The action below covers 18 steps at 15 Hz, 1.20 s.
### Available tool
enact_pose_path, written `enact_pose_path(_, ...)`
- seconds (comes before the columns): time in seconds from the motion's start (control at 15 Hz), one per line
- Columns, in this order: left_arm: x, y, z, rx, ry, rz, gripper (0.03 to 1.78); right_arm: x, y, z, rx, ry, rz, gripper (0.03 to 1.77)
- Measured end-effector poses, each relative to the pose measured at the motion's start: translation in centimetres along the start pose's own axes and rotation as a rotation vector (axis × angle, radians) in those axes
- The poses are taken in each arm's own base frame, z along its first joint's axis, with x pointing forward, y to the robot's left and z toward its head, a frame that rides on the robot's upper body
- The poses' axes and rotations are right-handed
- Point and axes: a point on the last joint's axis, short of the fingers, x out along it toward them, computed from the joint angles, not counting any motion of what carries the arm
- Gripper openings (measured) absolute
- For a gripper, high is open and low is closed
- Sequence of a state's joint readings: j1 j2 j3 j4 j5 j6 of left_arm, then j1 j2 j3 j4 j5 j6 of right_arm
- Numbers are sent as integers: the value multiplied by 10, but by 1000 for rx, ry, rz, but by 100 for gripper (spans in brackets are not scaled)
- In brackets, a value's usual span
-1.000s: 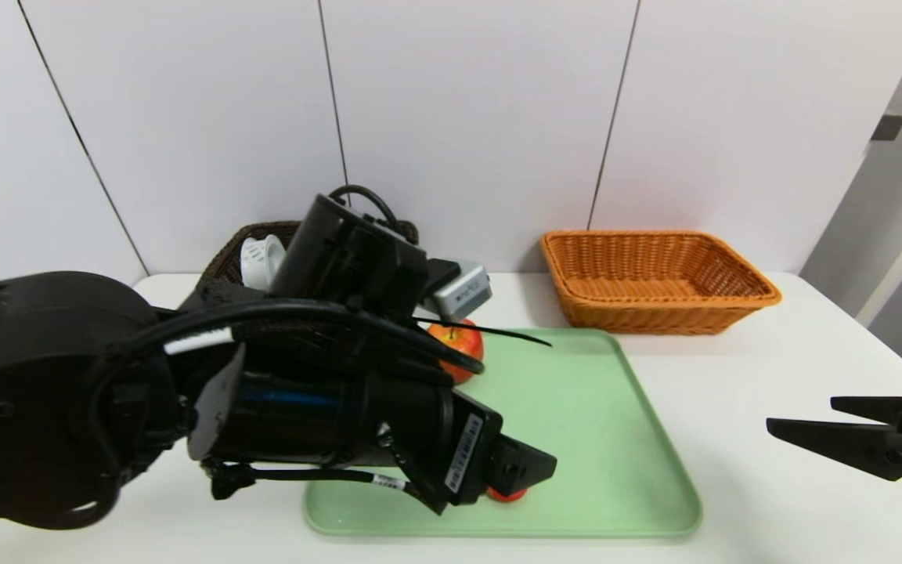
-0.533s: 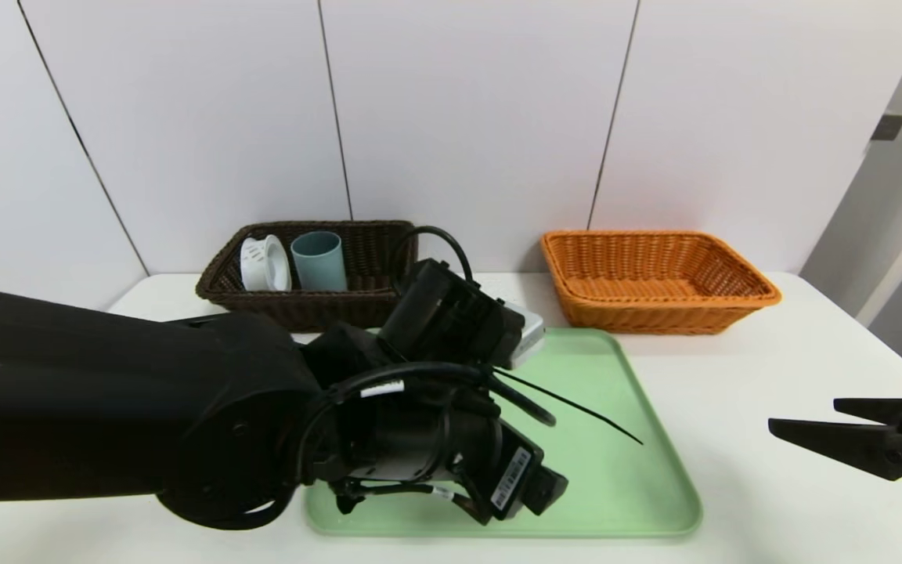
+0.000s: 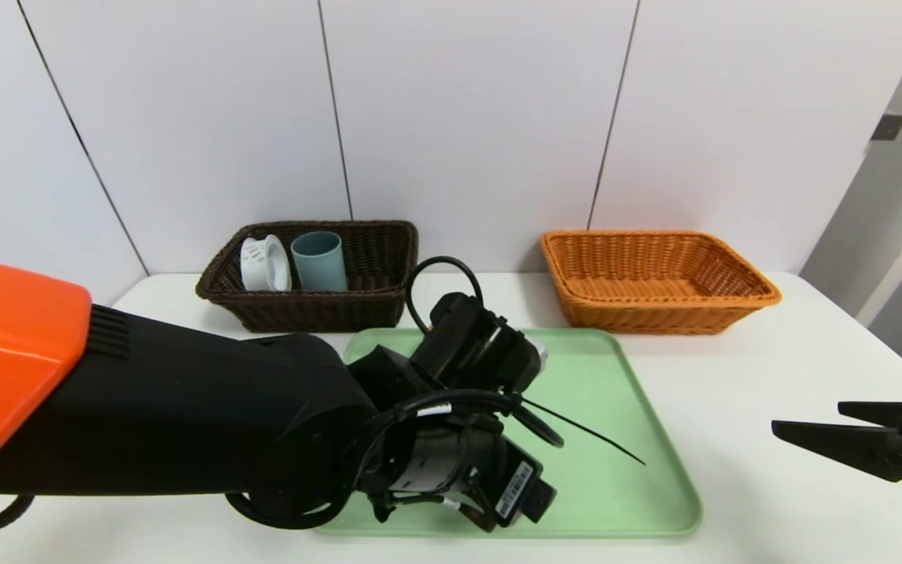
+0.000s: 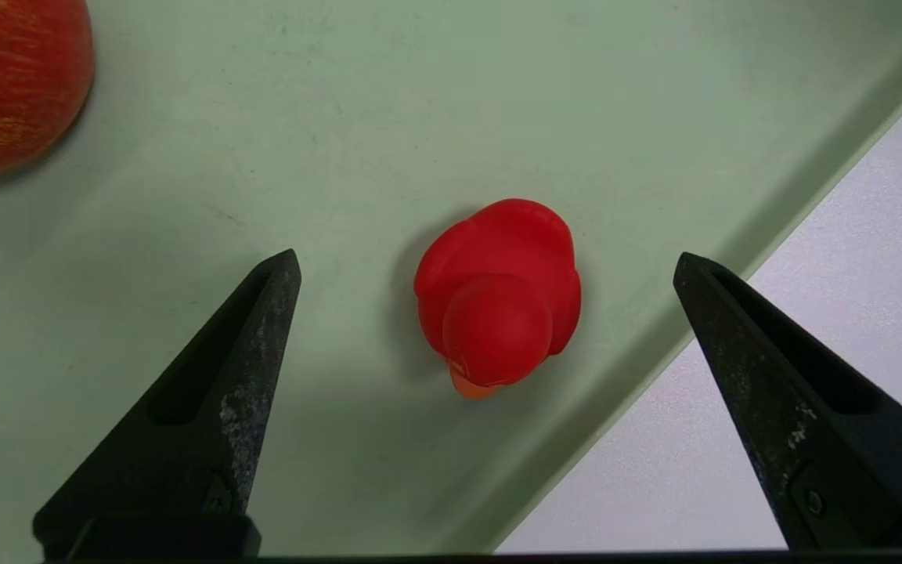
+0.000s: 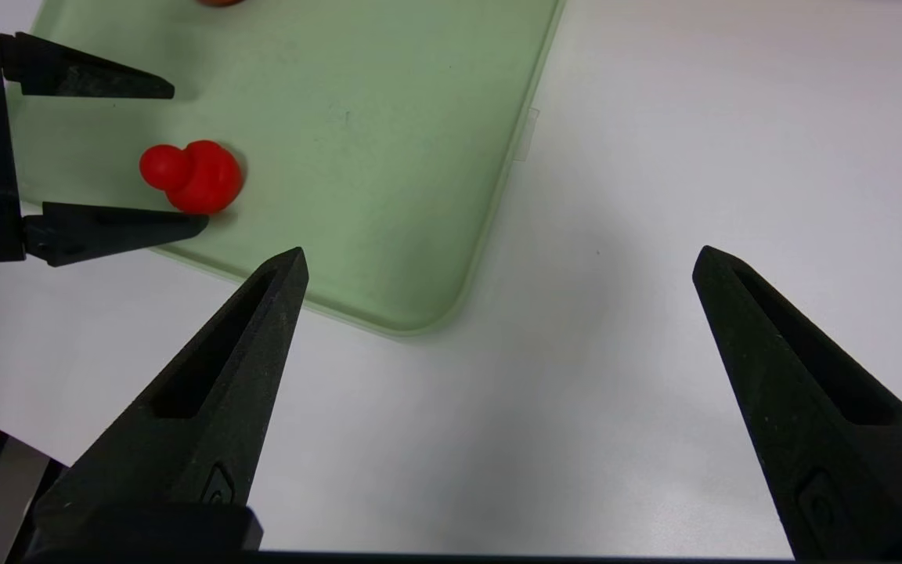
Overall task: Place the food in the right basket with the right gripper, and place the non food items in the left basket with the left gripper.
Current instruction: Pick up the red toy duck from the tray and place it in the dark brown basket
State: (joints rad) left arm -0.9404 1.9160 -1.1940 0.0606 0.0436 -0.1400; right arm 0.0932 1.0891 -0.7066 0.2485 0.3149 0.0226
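Left gripper (image 4: 487, 266), lower centre of the head view, gapes empty over the tray (image 3: 654, 470). Left wrist view: red rubber duck (image 4: 502, 294) lies on the tray between its fingertips, touching neither; its beak-to-tail line appears to run across the closing direction, so a side pinch seems apt. Right gripper (image 3: 807, 421), lower right, parked, spread, farther off.

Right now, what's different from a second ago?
Your black left gripper moved toward your right over the pale green plastic tray, its arm no longer hiding the light blue cup in the dark brown wicker basket. Nothing was grabbed; your black right gripper barely moved.
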Motion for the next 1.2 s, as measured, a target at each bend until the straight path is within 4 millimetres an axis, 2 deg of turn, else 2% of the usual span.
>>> enact_pose_path(0.93,21,-3,-8,7,30,62,166,-1,-1,0,4,-4,-6,170)
enact_pose_path(1.0,21,-3,-9,7,32,62,145,-1,-1,0,4,-4,-6,170)
enact_pose_path(1.2,21,-3,-9,-4,34,60,102,-1,-1,1,1,-8,-6,170)
